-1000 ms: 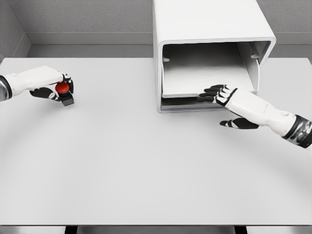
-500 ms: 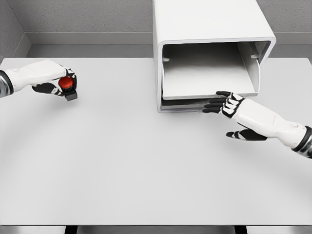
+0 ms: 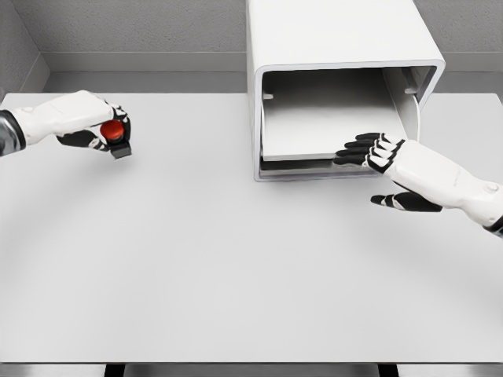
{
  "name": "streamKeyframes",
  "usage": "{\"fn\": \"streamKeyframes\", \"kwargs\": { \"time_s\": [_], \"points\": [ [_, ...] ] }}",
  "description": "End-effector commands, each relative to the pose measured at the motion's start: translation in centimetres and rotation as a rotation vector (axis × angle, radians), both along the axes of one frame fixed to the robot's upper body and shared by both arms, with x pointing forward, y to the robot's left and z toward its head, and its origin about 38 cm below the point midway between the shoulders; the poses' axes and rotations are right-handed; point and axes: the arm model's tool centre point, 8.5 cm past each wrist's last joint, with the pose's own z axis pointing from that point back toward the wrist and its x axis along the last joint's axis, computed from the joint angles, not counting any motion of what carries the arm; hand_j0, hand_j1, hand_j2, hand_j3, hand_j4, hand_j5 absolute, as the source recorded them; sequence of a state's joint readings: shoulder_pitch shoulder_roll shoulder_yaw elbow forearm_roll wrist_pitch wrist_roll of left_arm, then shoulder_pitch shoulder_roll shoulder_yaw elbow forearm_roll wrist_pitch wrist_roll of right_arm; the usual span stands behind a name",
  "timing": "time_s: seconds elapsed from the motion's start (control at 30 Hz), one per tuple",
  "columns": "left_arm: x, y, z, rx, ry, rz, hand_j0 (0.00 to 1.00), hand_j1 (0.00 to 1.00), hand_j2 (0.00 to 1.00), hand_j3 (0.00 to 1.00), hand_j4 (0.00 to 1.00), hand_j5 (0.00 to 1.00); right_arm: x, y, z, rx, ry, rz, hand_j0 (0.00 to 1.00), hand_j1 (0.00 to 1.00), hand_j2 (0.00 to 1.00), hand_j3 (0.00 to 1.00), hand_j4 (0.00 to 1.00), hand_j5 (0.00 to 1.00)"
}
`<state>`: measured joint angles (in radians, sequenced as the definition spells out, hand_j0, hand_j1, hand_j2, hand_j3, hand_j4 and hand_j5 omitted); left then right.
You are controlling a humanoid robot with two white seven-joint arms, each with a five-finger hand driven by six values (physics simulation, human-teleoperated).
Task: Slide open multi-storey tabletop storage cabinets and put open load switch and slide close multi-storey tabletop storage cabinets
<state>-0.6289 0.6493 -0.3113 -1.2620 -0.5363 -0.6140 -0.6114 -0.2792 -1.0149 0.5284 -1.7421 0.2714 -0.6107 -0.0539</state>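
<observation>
A white storage cabinet [image 3: 338, 35] stands at the back of the table, its front open. Inside it, a flat white drawer tray [image 3: 330, 133] sits slightly pulled out above a lower slot. My left hand [image 3: 106, 129] hovers over the table's left side, shut on a load switch [image 3: 115, 135] with a red round button and a black base. My right hand [image 3: 369, 151] is open, its black fingers stretched out flat at the front edge of the drawer tray, near its right end. The thumb hangs below, over the table.
The white table [image 3: 236, 259] stretches wide in front of the cabinet. A grey wall runs along the back, and the table's near edge shows at the bottom.
My left hand has carried the switch a little to the right and up. My right hand dropped away from the tray edge, then came back up to it, further right.
</observation>
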Motion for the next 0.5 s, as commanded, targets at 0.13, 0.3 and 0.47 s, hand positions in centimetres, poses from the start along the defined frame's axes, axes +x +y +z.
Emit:
{"fn": "streamKeyframes", "kwargs": {
  "time_s": [0.13, 0.3, 0.47],
  "points": [
    [-0.2, -0.8, 0.8, -0.012, -0.025, -0.022, 0.41, 0.41, 0.41, 0.41, 0.41, 0.41, 0.4, -0.9, 1.3, 0.026, -0.023, -0.028, 0.85, 0.85, 0.85, 0.85, 0.85, 0.85],
    [-0.4, -1.3, 1.3, -0.007, -0.042, -0.037, 0.41, 0.41, 0.41, 0.41, 0.41, 0.41, 0.8, -2.2, 3.6, 0.055, -0.078, -0.066, 0.74, 0.74, 0.74, 0.74, 0.74, 0.74],
    [-0.5, -1.9, 1.7, -0.009, -0.055, -0.054, 0.41, 0.41, 0.41, 0.41, 0.41, 0.41, 1.0, -2.6, 3.4, 0.061, -0.066, -0.080, 0.77, 0.77, 0.77, 0.77, 0.77, 0.77]
  ]
}}
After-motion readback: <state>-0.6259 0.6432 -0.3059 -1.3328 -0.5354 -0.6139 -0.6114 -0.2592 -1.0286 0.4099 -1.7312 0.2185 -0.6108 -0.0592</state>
